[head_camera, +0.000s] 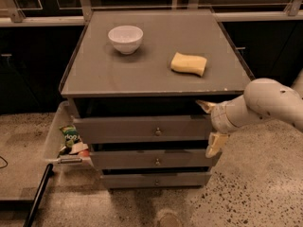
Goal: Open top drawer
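Observation:
The top drawer [137,129] is the widest grey front of three, with a small round knob [158,132] at its centre. It stands out a little farther than the two slimmer drawer fronts [154,160] below it, and there is a dark gap above it. My gripper [209,126] is at the right end of the top drawer front. It is open, with one cream fingertip [205,105] above the drawer's top right corner and the other [213,145] below its lower edge. My white arm [265,103] reaches in from the right.
A white bowl [125,38] and a yellow sponge [189,63] sit on the grey cabinet top [104,74]. A clear bin [53,136] with snack packets [71,138] hangs on the cabinet's left side. A black pole [38,197] lies on the speckled floor at lower left.

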`<state>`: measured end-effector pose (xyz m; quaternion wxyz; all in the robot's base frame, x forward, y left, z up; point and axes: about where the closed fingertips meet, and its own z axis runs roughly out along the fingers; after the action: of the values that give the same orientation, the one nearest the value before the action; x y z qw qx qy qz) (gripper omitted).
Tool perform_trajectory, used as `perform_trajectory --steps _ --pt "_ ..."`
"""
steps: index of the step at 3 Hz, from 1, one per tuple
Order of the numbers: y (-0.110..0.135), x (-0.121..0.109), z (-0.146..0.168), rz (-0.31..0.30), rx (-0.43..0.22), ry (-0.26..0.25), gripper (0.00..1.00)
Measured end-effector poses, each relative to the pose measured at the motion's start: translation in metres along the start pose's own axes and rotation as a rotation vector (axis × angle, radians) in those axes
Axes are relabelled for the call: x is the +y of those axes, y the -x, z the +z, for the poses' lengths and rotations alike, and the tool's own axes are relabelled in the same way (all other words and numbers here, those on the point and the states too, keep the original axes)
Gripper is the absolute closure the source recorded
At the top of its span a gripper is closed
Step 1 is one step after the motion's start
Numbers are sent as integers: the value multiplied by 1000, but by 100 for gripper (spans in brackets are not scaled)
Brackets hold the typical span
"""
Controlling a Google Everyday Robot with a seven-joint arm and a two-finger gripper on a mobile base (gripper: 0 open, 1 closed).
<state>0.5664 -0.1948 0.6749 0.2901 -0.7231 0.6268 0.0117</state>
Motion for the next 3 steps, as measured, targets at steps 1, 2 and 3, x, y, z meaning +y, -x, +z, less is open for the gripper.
perform_trajectory --steps 1,2,3 --pt "-7 -8 18 7 -26 14 0" --pt "-17 -11 37 31 -44 40 0" --pt "-23 -14 51 55 -61 60 0"
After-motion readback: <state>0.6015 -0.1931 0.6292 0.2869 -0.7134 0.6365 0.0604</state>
